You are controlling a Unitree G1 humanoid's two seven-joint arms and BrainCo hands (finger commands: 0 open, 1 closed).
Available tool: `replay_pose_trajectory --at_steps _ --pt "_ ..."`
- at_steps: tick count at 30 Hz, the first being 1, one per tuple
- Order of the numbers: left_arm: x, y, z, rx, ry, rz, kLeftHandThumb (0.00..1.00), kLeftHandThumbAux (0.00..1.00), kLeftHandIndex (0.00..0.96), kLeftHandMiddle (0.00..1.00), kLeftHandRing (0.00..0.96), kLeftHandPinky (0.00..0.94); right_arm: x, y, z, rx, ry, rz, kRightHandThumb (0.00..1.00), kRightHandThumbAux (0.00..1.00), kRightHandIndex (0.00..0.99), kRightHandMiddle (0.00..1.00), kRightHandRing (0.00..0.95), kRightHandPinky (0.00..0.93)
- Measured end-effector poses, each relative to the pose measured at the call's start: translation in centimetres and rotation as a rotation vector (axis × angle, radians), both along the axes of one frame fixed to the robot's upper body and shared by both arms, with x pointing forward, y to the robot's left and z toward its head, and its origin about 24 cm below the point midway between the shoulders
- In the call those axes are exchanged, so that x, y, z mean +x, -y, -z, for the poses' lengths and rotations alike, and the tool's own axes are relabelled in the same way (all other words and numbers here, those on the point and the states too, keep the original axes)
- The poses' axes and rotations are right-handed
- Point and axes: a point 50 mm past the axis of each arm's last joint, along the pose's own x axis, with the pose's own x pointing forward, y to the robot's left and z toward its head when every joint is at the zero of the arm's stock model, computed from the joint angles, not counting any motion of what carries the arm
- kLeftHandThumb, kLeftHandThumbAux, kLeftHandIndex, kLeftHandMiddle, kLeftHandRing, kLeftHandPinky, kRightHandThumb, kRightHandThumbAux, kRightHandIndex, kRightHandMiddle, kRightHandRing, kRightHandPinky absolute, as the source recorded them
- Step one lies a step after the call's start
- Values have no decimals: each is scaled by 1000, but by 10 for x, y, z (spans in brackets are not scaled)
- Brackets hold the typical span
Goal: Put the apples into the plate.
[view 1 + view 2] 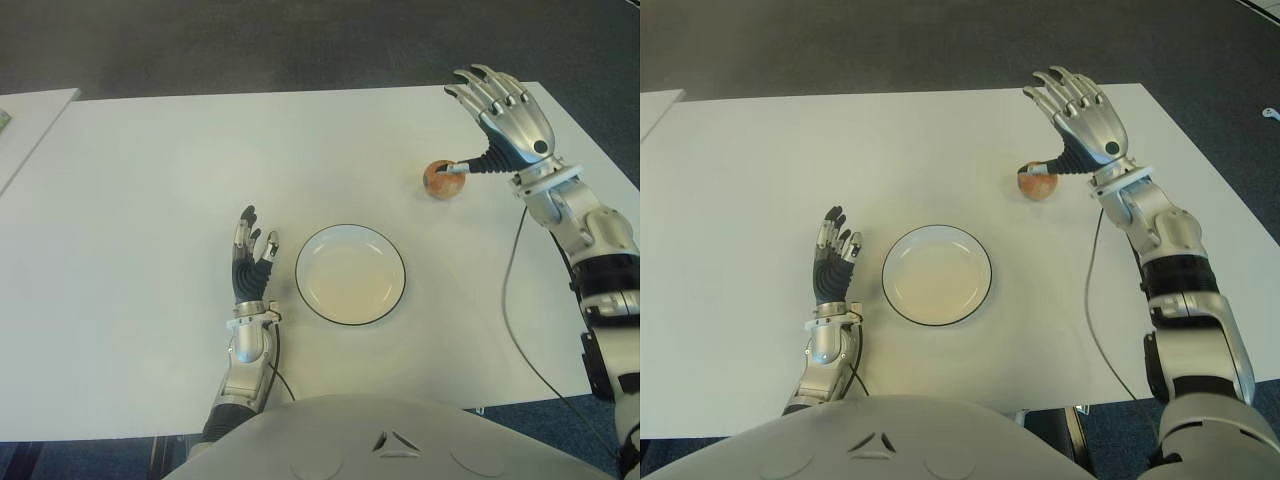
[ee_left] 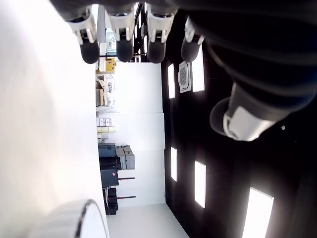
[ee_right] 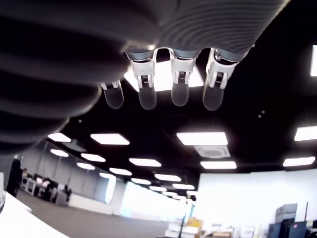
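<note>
— One apple is all I can find. Start big, though: what is everything sitting on?

— White table (image 1: pixel 150 200), wide and mostly bare. Near its front middle sits the plate (image 1: pixel 350 273), round, white with a dark rim, nothing in it. My guess is it sits there so either arm can reach it.

— And the arms?

— Right arm (image 1: pixel 590 250) stretches out to the far right part of the table. Left hand (image 1: pixel 252 262) shows just left of the plate, fingers straight and a little spread, holding nothing. It looks idle.

— So the right hand (image 1: pixel 505 120) does the work?

— It seems so. It stands just beyond and to the right of the apple (image 1: pixel 441 180), palm side turned toward the fruit. The four fingers (image 1: pixel 490 85) reach up and away, fully extended and apart. Only the thumb (image 1: pixel 465 169) folds down, its tip still well above the apple.

— Is that a grip?

— Not in my view. Nothing closes around the fruit; the thumb is held clear above it, not touching. The right wrist view shows the four fingertips straight, with ceiling lights behind, no apple among them.

— Where does that leave the apple?

— On the table, well apart from the plate, beyond it and to the right. I judge the grasp is only being lined up.
</note>
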Motion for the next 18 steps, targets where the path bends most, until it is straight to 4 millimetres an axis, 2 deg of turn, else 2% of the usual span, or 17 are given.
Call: replay_pose_trajectory --at_steps 11,18 --pt "-2 0 1 -2 5 -4 126 557 74 25 0 0 35 -13 21 -50 -193 104 376 477 0 2 0 0" --pt "-2 -1 -2 -13 35 -8 143 562 71 32 0 0 42 -26 37 -49 -288 156 353 494 0 1 0 0"
